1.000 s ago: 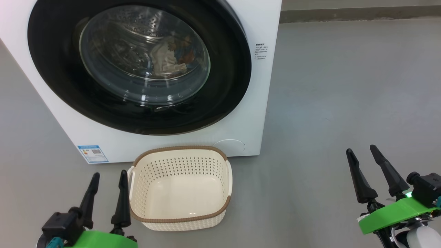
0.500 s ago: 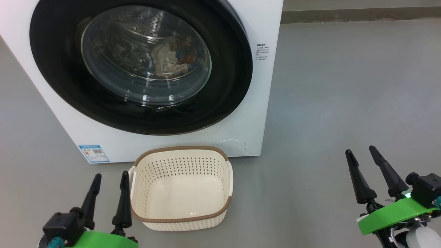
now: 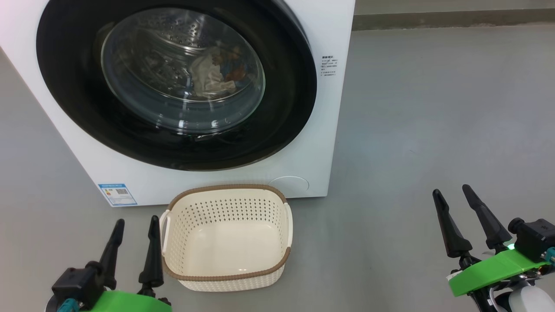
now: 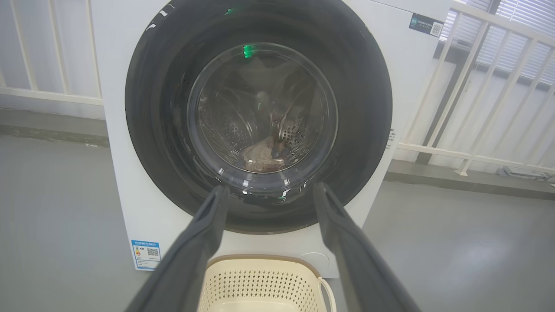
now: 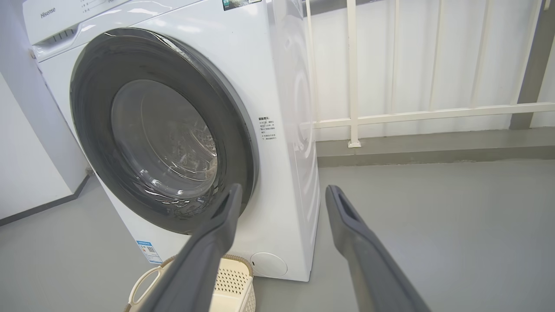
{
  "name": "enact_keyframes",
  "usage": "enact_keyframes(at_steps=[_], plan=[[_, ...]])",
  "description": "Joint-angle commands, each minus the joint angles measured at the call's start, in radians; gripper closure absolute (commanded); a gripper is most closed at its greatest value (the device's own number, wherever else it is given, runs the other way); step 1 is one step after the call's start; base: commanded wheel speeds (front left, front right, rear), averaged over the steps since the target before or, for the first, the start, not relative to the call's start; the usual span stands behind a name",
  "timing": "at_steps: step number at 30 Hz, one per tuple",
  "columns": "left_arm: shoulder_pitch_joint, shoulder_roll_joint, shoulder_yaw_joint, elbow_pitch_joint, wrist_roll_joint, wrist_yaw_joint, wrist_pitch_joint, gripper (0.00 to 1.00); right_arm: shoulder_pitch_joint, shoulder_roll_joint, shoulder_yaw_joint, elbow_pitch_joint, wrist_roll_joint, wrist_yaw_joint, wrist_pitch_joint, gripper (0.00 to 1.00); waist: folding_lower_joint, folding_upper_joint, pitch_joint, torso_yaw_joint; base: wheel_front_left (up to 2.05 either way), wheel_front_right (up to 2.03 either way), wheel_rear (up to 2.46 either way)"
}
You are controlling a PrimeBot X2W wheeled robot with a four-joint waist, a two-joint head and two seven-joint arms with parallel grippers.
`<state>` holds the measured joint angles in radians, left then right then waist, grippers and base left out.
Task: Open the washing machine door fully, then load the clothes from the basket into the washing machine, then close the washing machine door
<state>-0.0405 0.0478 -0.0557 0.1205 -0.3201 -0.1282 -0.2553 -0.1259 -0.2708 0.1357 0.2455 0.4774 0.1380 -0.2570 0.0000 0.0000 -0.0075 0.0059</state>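
Note:
The white washing machine (image 3: 323, 143) stands ahead with its round black door (image 3: 286, 99) shut flat against the front. Through the glass I see the clothes (image 3: 214, 73), cream and blue with orange, lying inside the steel drum. The cream basket (image 3: 227, 277) with a brown rim sits on the floor before the machine with nothing in it. My left gripper (image 3: 135, 222) hangs open just left of the basket, apart from it. My right gripper (image 3: 451, 193) is open well to the right over bare floor. The left wrist view shows the door (image 4: 360, 108) and clothes (image 4: 264, 158).
Grey floor (image 3: 433, 108) stretches to the right of the machine. A white railing (image 5: 412, 115) runs along the wall behind and beside it. A blue label (image 3: 117, 193) marks the machine's lower left corner.
None of the things moved; the head view shifted only slightly and both grippers stay open in about the same places.

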Motion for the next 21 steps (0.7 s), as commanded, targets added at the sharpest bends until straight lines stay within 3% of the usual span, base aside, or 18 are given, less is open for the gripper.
enact_keyframes(at_steps=[1,7,8,21], plan=[[-0.024,0.012,0.035,-0.022,0.014,-0.002,-0.006,0.0,0.002,-0.007,0.021,-0.021,-0.011,-0.007,-0.005,0.0,0.0,0.0,0.0,-0.001,0.0,0.0,0.0],[-0.022,0.01,0.04,-0.016,0.018,-0.002,-0.006,0.0,0.002,-0.01,0.022,-0.018,-0.008,-0.007,-0.005,0.0,0.0,0.0,0.001,-0.003,0.0,0.0,0.0],[0.0,-0.001,0.005,0.006,0.008,0.0,0.0,1.0,0.0,0.0,0.001,0.003,0.0,0.0,0.0,1.0,0.0,0.0,0.001,-0.003,0.0,0.0,0.0],[0.014,-0.009,0.005,0.053,-0.077,0.002,0.022,1.0,0.018,0.038,-0.011,0.047,0.073,0.0,0.024,1.0,0.001,0.0,0.0,-0.003,0.0,0.0,0.0]])
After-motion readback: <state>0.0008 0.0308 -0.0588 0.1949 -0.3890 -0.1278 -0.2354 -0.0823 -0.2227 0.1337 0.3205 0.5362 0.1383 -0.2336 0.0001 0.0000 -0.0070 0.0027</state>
